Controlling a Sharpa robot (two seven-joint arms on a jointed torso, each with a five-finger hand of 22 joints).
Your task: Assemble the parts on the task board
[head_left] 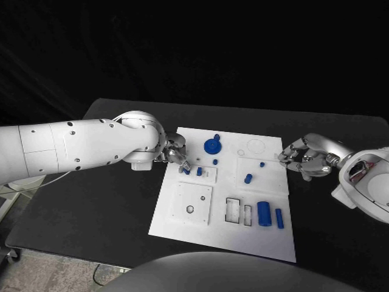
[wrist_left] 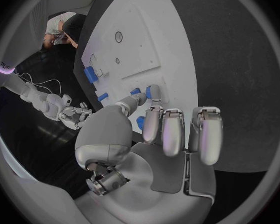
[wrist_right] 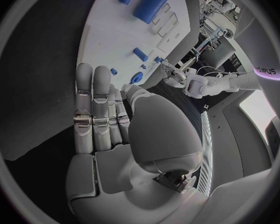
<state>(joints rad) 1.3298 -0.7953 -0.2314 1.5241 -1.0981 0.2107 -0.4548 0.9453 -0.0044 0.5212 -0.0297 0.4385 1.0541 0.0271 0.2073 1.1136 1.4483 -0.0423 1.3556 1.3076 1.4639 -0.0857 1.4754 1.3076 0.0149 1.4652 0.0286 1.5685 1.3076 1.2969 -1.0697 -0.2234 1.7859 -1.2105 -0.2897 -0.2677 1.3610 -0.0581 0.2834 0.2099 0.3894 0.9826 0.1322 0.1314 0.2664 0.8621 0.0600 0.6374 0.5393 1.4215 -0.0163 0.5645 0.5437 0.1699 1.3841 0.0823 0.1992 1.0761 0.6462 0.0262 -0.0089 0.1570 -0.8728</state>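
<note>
A: Where is the task board?

B: In the head view it lies in the middle of the frame, a white plate on the black table, running from the centre down toward the lower right.

A: And the parts?

B: A round blue disc part sits near the board's upper edge. Two small blue pieces lie at the board's left side, just beside the left fingertips. A short blue peg stands right of centre, with a smaller blue dot above it. A thick blue cylinder and a thin blue bar lie side by side in the lower right of the board.

A: What about the left hand?

B: It is at the board's left edge, centre-left of the frame. In the left wrist view the left hand has its fingers bent, the thumb reaching toward the small blue pieces. I cannot tell whether anything is pinched.

A: The right hand?

B: At the board's right edge, centre-right of the frame, just off the white plate. In the right wrist view the right hand shows its fingers straight and pressed together, holding nothing, with the board beyond them.
</note>
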